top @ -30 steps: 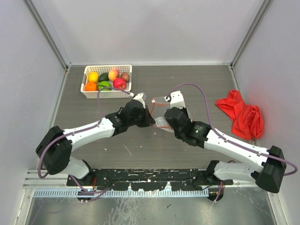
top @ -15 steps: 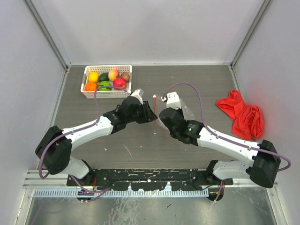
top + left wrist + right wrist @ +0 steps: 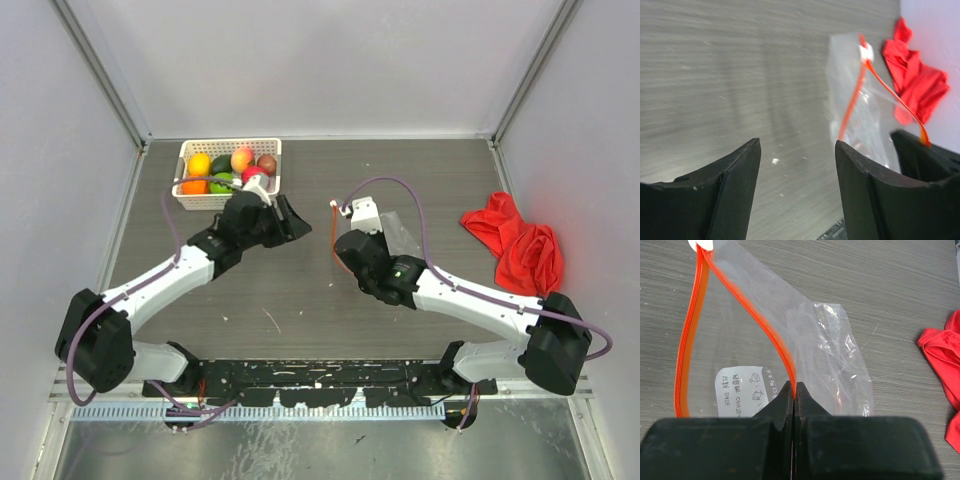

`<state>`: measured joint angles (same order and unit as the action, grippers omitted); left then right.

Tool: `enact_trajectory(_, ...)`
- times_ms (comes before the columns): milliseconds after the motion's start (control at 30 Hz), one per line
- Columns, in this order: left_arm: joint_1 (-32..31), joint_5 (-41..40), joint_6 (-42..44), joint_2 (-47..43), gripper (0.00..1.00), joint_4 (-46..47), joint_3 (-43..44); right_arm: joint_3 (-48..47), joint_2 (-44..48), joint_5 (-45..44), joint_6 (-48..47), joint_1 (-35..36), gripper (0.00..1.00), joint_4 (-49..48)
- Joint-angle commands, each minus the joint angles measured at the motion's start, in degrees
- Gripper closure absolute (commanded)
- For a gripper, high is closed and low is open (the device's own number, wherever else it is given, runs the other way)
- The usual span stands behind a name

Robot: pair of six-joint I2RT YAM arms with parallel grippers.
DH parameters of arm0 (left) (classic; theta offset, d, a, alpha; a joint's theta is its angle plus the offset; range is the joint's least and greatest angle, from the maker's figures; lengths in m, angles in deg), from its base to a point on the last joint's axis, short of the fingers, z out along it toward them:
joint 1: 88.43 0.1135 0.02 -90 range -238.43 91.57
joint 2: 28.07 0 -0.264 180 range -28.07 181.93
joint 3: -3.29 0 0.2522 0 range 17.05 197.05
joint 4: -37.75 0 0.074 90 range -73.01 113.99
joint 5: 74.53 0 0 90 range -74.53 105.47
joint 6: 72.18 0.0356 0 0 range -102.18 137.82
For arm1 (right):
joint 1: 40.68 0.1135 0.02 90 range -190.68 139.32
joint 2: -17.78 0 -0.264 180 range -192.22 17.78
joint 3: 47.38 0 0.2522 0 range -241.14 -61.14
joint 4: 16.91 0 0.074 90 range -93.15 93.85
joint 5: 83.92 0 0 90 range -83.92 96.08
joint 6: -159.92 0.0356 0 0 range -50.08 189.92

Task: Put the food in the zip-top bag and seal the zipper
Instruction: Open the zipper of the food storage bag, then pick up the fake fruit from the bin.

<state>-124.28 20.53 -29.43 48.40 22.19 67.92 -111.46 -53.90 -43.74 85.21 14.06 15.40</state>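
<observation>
Fruit loading seems in hand: right fingers [image 3: 775, 407] pinch the orange-red zipper strip [image 3: 769, 335] of the clear plastic bag [image 3: 825, 350] gaping ahead of them; wide, empty left fingers [image 3: 735, 190] beside the white lattice basket [image 3: 200, 202] should next grasp a round toy fruit [image 3: 242, 158].

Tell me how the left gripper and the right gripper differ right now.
The left gripper stands open and holds nothing. The right gripper is shut, pinching one side of the zipper of the zip-top bag. The left gripper hovers near the white basket, while the right gripper sits mid-table at the bag. Both have the same black two-finger build.
</observation>
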Motion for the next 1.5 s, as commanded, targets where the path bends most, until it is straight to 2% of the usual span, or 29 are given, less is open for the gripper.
enact_trajectory(0,6.7,-2.1,7.8,-2.7,0.36,-7.8,5.9,-2.6,0.1,-1.5,1.1,-0.1,0.99,-2.5)
enact_trajectory(200,14.4,-7.6,17.8,-0.4,0.27,-16.1,14.7,-2.6,-0.1,-1.2,1.1,-0.2,1.0,-2.8)
enact_trajectory(400,19.3,-9.6,20.2,7.7,0.21,-19.8,23.0,-3.1,-0.4,-0.8,1.0,-0.2,1.0,-3.0)
enact_trajectory(767,22.0,-13.4,21.1,24.5,0.15,-21.0,35.6,-3.0,-0.1,-0.4,0.9,-0.2,1.0,-3.1)
enact_trajectory(1167,23.0,-11.6,22.3,42.9,0.13,-23.2,51.1,-2.9,-1.6,1.0,1.1,-0.2,1.0,-3.2)
enact_trajectory(1300,23.1,-12.0,22.5,47.8,0.05,-24.7,55.5,-3.2,-2.3,1.6,1.1,-0.2,1.0,-3.6)
enact_trajectory(1467,23.9,-12.3,22.8,52.0,0.04,-25.0,58.6,-3.2,-3.2,2.3,0.8,-0.2,1.0,-3.7)
